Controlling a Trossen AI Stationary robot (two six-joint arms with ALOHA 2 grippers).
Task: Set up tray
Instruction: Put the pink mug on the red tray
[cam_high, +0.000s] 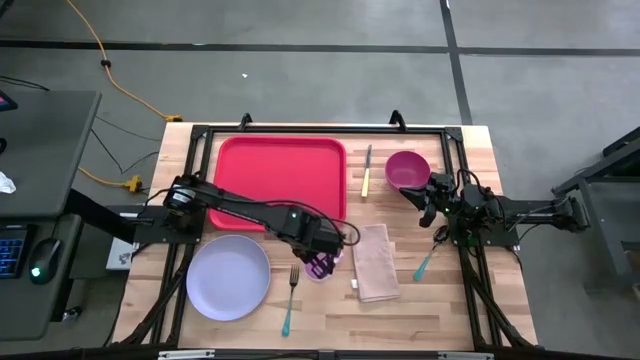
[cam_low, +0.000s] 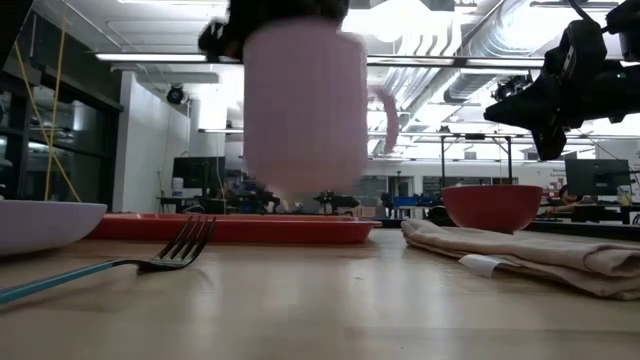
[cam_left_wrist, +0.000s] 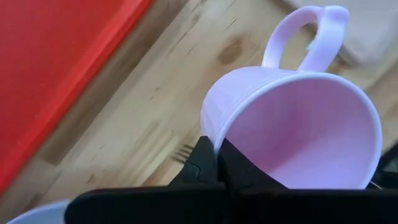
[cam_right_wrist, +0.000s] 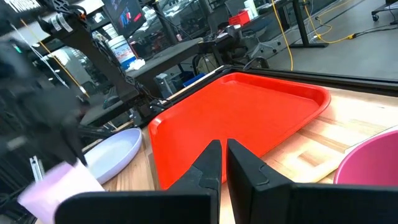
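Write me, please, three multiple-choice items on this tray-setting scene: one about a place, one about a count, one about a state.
1. Where does the napkin lie?
A. On the red tray
B. On the bare table, beside the lifted mug
C. Inside the bowl

2. How many forks lie on the table?
A. One
B. Two
C. Four

3. What is the left gripper doing?
A. Hanging open over the plate
B. Shut on the mug's rim
C. Resting on the tray

Answers:
1 B: the high view shows it on wood, off the tray.
2 A: only the fork by the plate has tines.
3 B: the left wrist view shows fingers pinching the mug wall; the low view shows it off the table.
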